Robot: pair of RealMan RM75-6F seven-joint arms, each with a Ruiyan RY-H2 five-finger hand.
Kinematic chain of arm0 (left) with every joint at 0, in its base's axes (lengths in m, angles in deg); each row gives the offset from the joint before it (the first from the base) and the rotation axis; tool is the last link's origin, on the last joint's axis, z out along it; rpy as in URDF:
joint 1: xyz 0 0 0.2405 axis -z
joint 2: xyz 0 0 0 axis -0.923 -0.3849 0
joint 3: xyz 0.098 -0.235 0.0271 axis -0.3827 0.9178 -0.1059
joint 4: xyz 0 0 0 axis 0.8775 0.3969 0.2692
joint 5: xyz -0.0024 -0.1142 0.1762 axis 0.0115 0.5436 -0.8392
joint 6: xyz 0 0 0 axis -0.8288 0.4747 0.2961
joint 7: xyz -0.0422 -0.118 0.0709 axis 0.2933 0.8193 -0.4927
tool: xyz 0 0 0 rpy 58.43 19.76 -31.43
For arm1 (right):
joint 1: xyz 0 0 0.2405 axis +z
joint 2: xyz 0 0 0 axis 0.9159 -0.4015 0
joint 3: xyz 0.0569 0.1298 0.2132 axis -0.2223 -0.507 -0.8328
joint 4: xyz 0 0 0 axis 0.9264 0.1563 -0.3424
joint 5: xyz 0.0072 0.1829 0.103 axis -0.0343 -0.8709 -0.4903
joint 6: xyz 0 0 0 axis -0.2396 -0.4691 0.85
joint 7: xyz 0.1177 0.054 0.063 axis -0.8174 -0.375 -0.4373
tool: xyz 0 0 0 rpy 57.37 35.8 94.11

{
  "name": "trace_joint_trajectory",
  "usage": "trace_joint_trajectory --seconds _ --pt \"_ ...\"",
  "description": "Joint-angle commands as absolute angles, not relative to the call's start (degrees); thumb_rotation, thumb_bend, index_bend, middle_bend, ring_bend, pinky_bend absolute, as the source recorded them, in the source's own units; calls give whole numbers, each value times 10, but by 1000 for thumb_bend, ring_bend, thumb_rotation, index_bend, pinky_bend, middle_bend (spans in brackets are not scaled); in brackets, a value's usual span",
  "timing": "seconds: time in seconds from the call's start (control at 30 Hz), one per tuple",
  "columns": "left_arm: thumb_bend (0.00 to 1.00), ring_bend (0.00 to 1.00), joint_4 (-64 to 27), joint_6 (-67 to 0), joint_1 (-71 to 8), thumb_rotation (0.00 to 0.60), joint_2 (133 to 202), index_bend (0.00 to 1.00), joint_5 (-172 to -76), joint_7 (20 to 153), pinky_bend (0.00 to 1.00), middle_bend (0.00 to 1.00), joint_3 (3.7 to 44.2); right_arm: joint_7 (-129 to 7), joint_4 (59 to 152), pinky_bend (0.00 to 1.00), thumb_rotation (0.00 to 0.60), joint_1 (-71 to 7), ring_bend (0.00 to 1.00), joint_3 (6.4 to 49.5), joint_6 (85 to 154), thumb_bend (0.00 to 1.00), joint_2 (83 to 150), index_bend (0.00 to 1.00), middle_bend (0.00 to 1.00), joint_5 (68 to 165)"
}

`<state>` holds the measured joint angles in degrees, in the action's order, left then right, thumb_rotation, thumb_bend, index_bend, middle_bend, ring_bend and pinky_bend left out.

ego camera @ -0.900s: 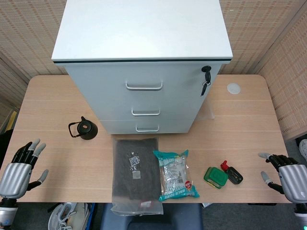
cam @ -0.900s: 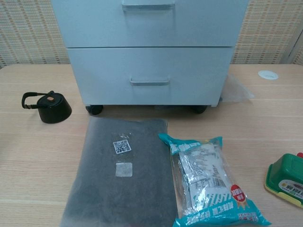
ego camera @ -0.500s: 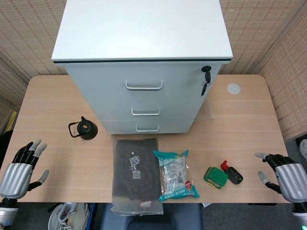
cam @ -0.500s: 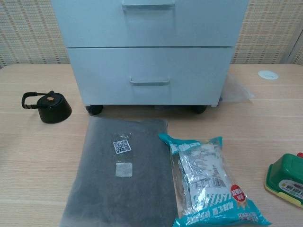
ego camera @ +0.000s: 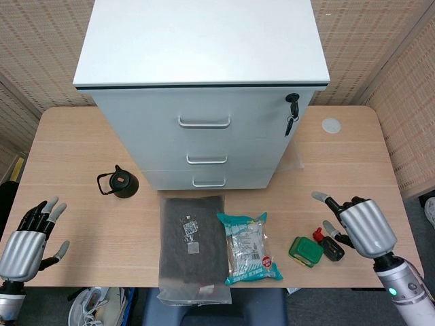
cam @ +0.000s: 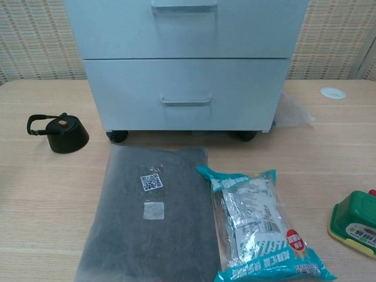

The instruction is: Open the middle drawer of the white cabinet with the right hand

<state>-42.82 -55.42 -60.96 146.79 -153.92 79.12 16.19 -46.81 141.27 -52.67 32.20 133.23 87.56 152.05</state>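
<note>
The white cabinet [ego camera: 204, 68] stands at the back of the table with three drawers, all closed. Its middle drawer [ego camera: 207, 153] has a silver handle [ego camera: 206, 160]; in the chest view this handle [cam: 183, 7] shows at the top edge. A black key [ego camera: 291, 114] hangs in the lock at the cabinet's upper right. My right hand [ego camera: 360, 227] hovers over the table's front right, index finger and thumb extended, other fingers curled, and empty, well to the right of and below the drawer. My left hand [ego camera: 27, 238] stays at the front left edge, fingers spread and empty. Neither hand shows in the chest view.
A black kettle [ego camera: 119, 183] sits left of the cabinet. A grey cloth in a clear bag [ego camera: 192, 248] and a teal snack bag [ego camera: 249, 248] lie in front. A green box [ego camera: 305, 250] and a black-and-red item [ego camera: 328, 245] lie beside my right hand. A white disc [ego camera: 331, 125] lies at the right rear.
My right hand has moved left and forward from the table's right front corner, now beside the black-and-red item. The left hand and the drawers are unchanged.
</note>
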Motion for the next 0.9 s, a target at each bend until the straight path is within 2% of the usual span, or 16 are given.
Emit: trace_joint_trajectory --seconds 0.03,0.17,0.37,0.6,0.9 --pt "325 29 -429 -554 -609 600 1467 91 -1540 790 112 2 162 -413 1487 754 600 -466 866 280 1247 299 852 200 867 1466" --pt "325 29 -430 -554 -609 600 1467 91 -1541 790 112 2 162 -355 1531 774 600 -402 903 240 1175 312 852 153 883 1381" --pt "325 29 -430 -555 -610 600 1464 91 -1539 790 112 2 162 -270 1552 775 600 -320 917 203 1120 315 882 137 891 1262" --pt "324 29 -430 -555 -610 600 1465 91 -1542 790 112 2 161 -199 1553 775 600 -242 922 187 1105 315 914 137 893 1153" --pt "325 29 -428 -556 -610 600 1466 91 -1544 792 112 2 161 -150 1550 775 600 -179 925 196 1120 315 940 137 893 1082"
